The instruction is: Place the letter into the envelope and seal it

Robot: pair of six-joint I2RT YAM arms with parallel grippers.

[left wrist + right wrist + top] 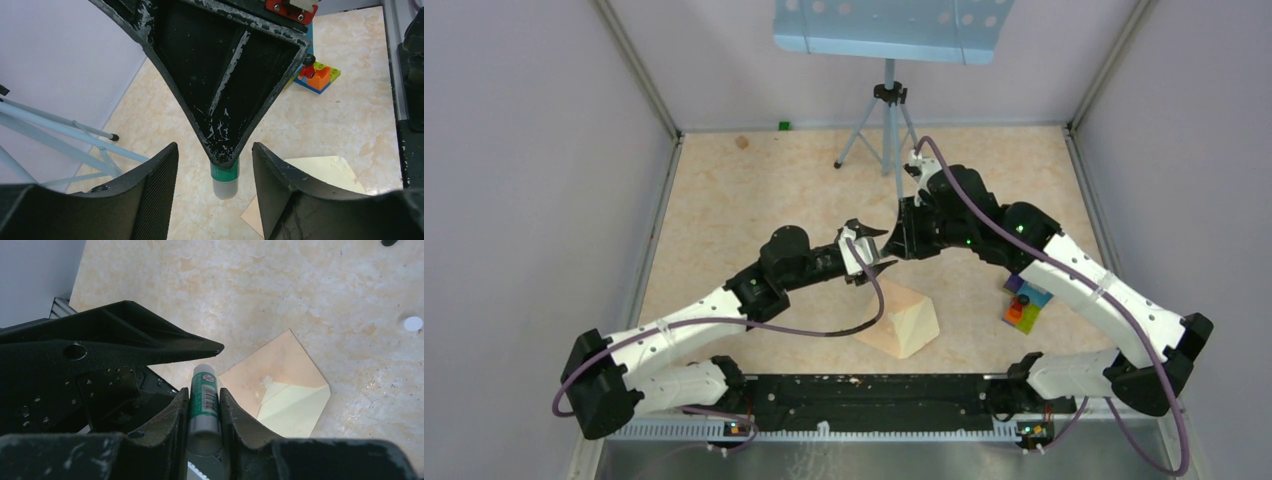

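Spreading under both arms, the surface (754, 190) was a matt beige sheet with a marbled pattern, boxed in by plain pale grey walls (524, 150). Beyond the end effectors, at the far wall, a music stand (889, 30) with a light blue perforated tray stood on thin metal tripod legs. The right end effector (205, 390) was clamped on a glue stick (205, 400), a small smooth cylinder with a green and white label. The left end effector (215, 150) stood open, its black ribbed pads either side of the stick's end and apart from it. Below them, on the near side, the envelope (270, 372) lay flat, tan kraft paper. The letter (295, 407), pale cream and creased, overlapped it; whether it was tucked inside could not be told. Bright plastic toy blocks (1027, 305) sat to the right.
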